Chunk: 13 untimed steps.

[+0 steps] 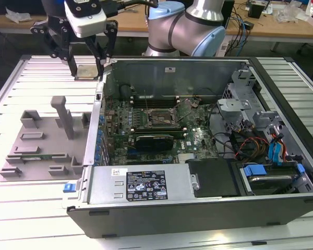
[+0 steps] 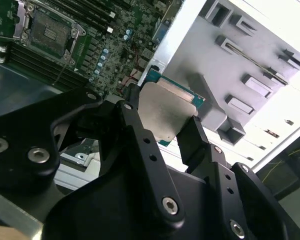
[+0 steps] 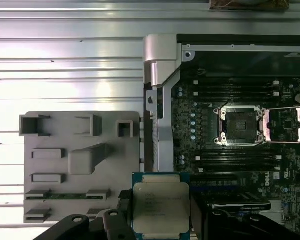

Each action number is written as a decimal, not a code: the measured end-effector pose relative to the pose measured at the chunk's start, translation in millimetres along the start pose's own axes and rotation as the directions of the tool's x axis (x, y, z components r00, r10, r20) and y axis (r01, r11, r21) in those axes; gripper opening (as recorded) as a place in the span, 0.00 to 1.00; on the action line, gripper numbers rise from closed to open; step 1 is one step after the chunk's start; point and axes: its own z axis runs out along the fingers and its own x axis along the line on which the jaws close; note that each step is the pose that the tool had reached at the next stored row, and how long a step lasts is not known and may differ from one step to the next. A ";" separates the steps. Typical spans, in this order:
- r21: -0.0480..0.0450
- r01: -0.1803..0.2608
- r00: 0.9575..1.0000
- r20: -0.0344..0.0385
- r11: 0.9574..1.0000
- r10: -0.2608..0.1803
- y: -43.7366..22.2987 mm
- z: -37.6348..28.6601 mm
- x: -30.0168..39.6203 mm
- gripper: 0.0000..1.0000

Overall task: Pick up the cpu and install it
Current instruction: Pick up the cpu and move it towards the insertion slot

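Cpu (image 1: 87, 72), upper left in the exterior view, looks light, stiff, fragile; hand (image 1: 87, 64) grips its opposite edges.

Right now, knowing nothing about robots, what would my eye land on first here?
Probably the big open computer case lying on the table, its green board and open socket exposed. Next, the black end effector at the exterior view's upper left, gripping the cpu, a small silvery square, above the table just outside the case. A grey holder plate lies beside the case on the exterior view's left.
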 end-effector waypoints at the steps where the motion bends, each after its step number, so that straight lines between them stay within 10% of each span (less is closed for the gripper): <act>1: 0.000 0.000 1.000 0.000 1.000 0.000 0.1 0.1 -3.2 0.55; 13: 0.000 0.000 1.000 0.000 1.000 0.000 0.2 0.4 -17.7 0.55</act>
